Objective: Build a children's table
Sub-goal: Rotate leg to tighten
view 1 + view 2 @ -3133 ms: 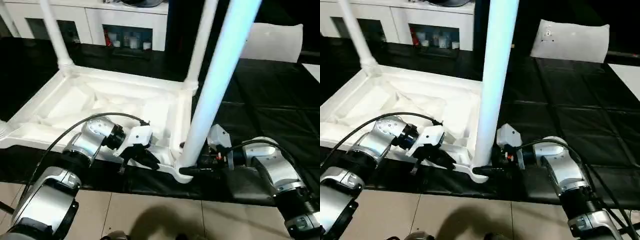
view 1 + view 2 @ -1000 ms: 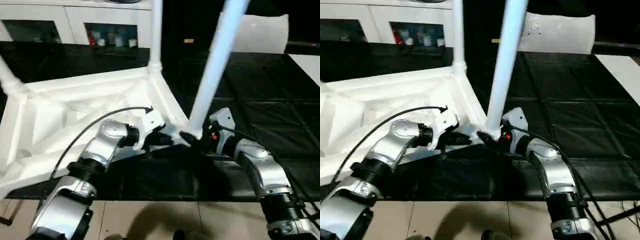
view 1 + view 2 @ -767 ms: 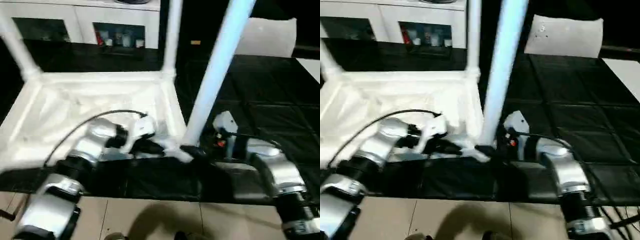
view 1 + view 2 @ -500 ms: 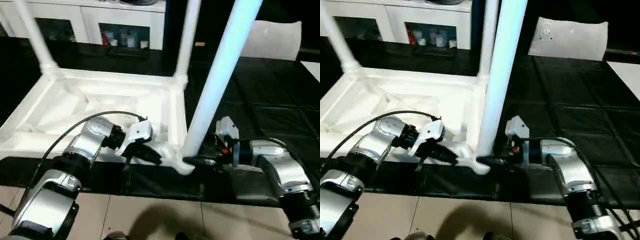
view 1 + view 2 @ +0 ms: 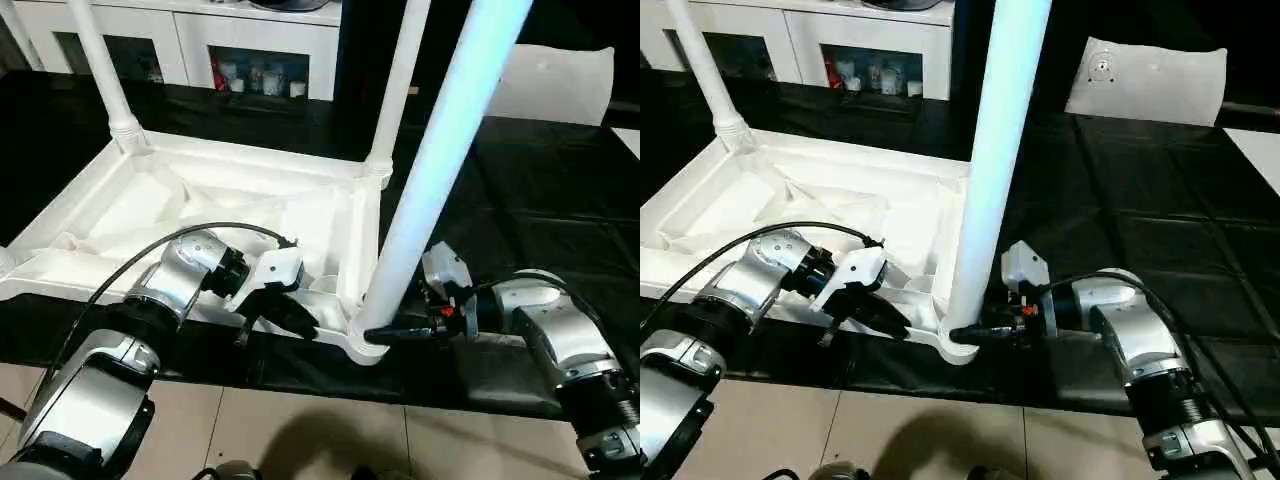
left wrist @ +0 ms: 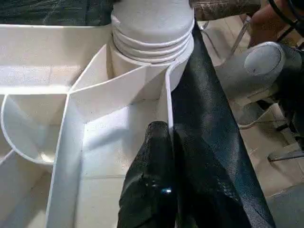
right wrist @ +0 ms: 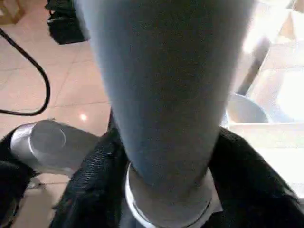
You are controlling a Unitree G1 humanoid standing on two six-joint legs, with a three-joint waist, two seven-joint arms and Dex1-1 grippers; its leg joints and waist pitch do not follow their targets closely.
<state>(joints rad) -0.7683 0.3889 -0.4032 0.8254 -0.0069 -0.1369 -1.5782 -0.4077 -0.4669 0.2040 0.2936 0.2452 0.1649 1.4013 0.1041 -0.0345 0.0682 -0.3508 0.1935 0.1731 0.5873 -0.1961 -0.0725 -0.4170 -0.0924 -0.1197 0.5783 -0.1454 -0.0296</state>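
We have the children's table [image 5: 230, 215] lying upside down on a black mat [image 5: 540, 200], its ribbed underside facing up, and we place everything from its near right corner socket [image 5: 365, 340]. A leg [image 5: 440, 160] stands upright in that socket, rising steeply out of the top of the head view. Two more legs stand at the far corners, one [image 5: 395, 85] straight behind the socket and one [image 5: 100, 70] at the far left.

Our left gripper [image 5: 290, 315] sits just left of the socket, its jaws clenched together on the table's near rim [image 6: 167, 107], one finger on either side of the thin wall. Our right gripper [image 5: 975, 332] reaches in from the right of the socket, its jaws cupped around the foot of the near leg, one black finger [image 7: 95, 175] on each side, grasping it right above the socket collar.

Beyond the table stand white cabinets [image 5: 250, 50], and a white chair back stands behind and to the right of the socket, beyond the mat's far edge.
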